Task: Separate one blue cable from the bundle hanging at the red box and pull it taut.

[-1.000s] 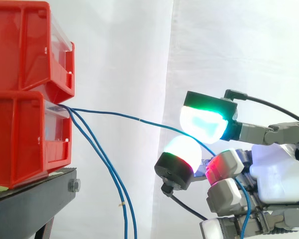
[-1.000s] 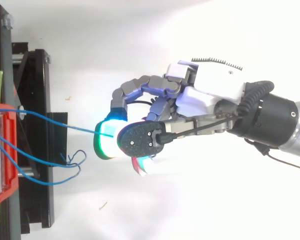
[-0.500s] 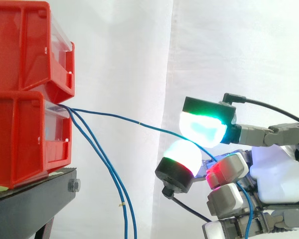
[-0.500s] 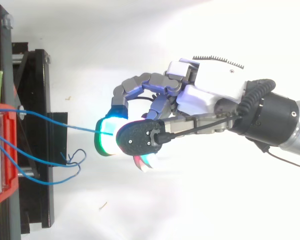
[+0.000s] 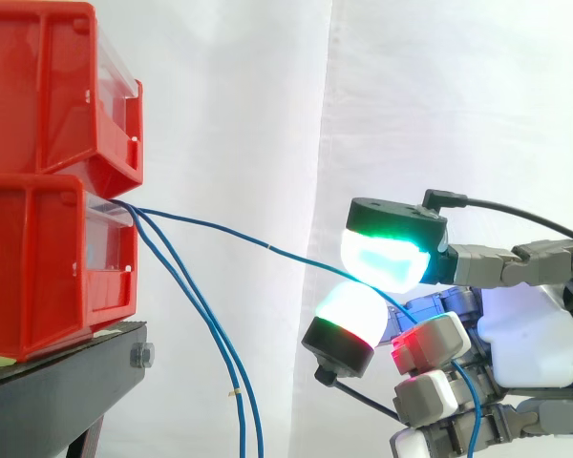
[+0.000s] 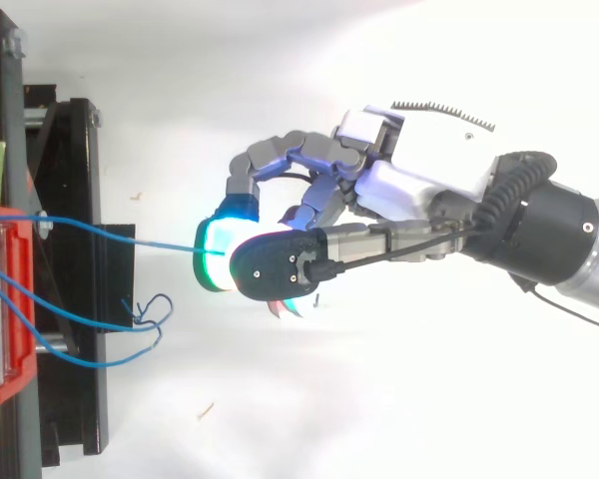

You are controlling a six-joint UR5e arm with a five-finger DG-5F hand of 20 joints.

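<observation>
hand (image 5: pixel 535 329): 4 o'clock in side view, pads (image 5: pixel 387 260) pinching pulled blue cable (image 5: pixel 248 238)
room: open gap from pads to lower red box (image 5: pixel 38 272) at 9 o'clock
change: hand lower than 1 s ago, cable slopes down more
count: three blue cables, two slack cables (image 5: pixel 215 343) hanging toward 6; two red boxes
far: white curtain (image 5: pixel 239 95)

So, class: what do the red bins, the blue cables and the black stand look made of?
Bins: likely moulded plastic, glossy red with a sheen. Cables: probably wire in a smooth blue plastic jacket; they droop in soft curves. Stand: seemingly metal, matt black, a bolt head at its end.
</observation>
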